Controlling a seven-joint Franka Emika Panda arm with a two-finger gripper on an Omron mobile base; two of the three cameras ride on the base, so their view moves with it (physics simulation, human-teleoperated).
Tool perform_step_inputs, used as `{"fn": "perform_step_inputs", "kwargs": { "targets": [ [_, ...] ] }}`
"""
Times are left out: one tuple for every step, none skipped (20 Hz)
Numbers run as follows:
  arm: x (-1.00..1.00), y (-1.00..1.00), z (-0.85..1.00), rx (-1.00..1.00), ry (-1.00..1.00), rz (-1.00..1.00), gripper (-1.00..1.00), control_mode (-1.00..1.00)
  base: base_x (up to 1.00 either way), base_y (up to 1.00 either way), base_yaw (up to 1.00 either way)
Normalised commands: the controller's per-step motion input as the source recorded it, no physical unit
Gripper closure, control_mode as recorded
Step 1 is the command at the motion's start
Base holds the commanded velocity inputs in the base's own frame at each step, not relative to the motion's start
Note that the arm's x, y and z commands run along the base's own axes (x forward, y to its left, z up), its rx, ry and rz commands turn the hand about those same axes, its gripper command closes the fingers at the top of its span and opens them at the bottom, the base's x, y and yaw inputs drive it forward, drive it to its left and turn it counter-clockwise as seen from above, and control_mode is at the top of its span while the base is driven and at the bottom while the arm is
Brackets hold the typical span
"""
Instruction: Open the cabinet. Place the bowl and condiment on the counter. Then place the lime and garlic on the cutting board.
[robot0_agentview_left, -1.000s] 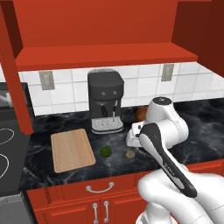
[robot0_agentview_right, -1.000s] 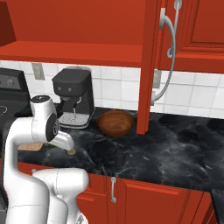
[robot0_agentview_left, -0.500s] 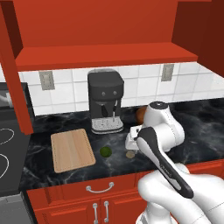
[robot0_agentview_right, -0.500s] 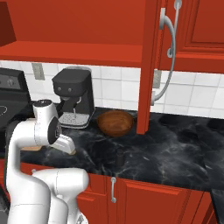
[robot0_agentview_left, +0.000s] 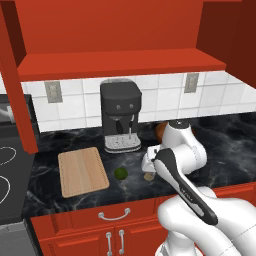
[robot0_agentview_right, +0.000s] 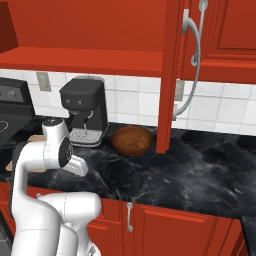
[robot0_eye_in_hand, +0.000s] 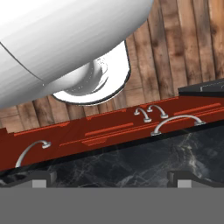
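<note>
Garlic (robot0_agentview_left: 149, 176) sits on the counter (robot0_agentview_left: 225, 145) right under the wide-apart fingers of the gripper (robot0_agentview_left: 148, 164), lime (robot0_agentview_left: 120, 173) just beside, both seemingly awaiting transfer to the cutting board (robot0_agentview_left: 82, 171).

bowl (robot0_agentview_right: 132, 140): 1 | shaker (robot0_agentview_right: 136, 180): 1 | lime (robot0_agentview_left: 120, 173): 1 | garlic (robot0_agentview_left: 148, 176): 1, partly hidden by the arm | board (robot0_agentview_left: 82, 171): 1 | coffee machine (robot0_agentview_left: 120, 115): 1 | wall outlets (robot0_agentview_left: 53, 92): 2 | open cabinet doors (robot0_agentview_right: 171, 75): 2 | stove (robot0_agentview_left: 7, 165): 1
</note>
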Motion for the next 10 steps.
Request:
{"fn": "perform_step_inputs", "kwargs": {
  "targets": [
    [0.18,0.0,-0.13,0.0,0.0,0.01,-1.0,-1.0,0.0,0.0,0.0],
    [0.16,0.0,-0.13,0.0,0.0,0.0,-1.0,-1.0,0.0,0.0,0.0],
    [0.16,0.0,-0.17,0.0,0.0,0.0,-1.0,-1.0,0.0,0.0,0.0],
    [0.16,0.0,-0.18,0.0,0.0,0.0,-1.0,-1.0,0.0,0.0,0.0],
    [0.12,0.0,-0.19,0.0,0.0,0.0,-1.0,-1.0,0.0,0.0,0.0],
    [0.09,0.0,-0.21,0.0,0.0,0.0,-1.0,-1.0,0.0,0.0,0.0],
    [0.05,0.0,-0.21,0.0,0.0,0.0,-1.0,-1.0,0.0,0.0,0.0],
    [0.04,0.0,-0.26,0.0,0.0,0.0,-1.0,-1.0,0.0,0.0,0.0],
    [0.02,0.0,-0.22,0.0,0.0,0.0,-1.0,-1.0,0.0,0.0,0.0],
    [0.04,0.0,-0.26,0.0,0.0,0.0,-1.0,-1.0,0.0,0.0,0.0]
  ]
}}
